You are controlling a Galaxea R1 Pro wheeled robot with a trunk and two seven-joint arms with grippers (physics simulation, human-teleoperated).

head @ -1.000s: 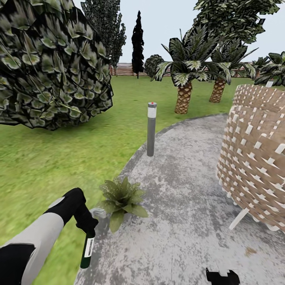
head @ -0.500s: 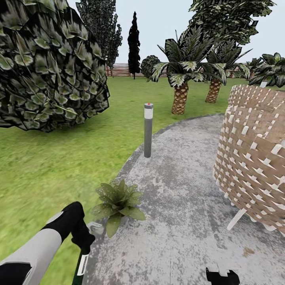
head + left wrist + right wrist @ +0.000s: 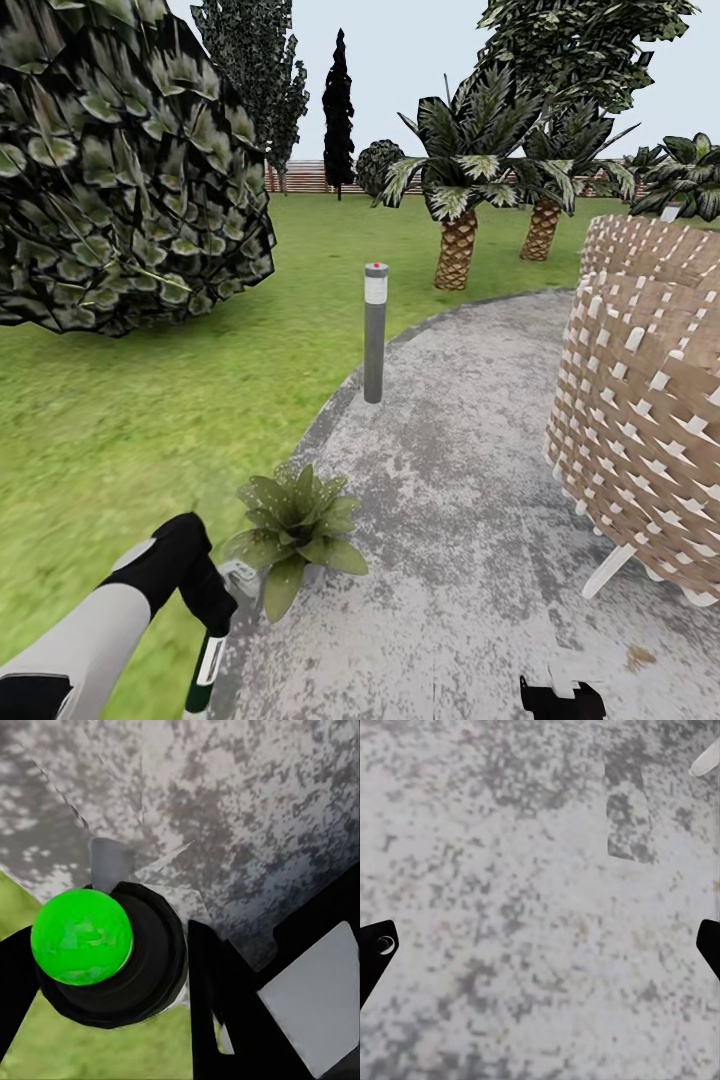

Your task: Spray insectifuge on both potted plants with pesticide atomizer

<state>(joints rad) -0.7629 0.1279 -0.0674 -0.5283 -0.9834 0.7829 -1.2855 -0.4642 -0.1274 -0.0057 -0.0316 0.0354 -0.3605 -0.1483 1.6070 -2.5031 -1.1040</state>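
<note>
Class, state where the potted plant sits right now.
In the head view, the potted plant sits lower left at the paved patio's edge, beside the left gripper.

Flat, even daylight under a pale grey sky, with no visible sun, no glare and no cast shadows from the post (image 3: 375, 332) or palms (image 3: 458, 190). The lawn (image 3: 120, 420) is smeared and soft, the paving (image 3: 460, 500) blotchy, and the bush (image 3: 120, 160) leaves jagged and faceted. Both wrist views are coarse and blurry, the fingers (image 3: 375, 952) flat black
</note>
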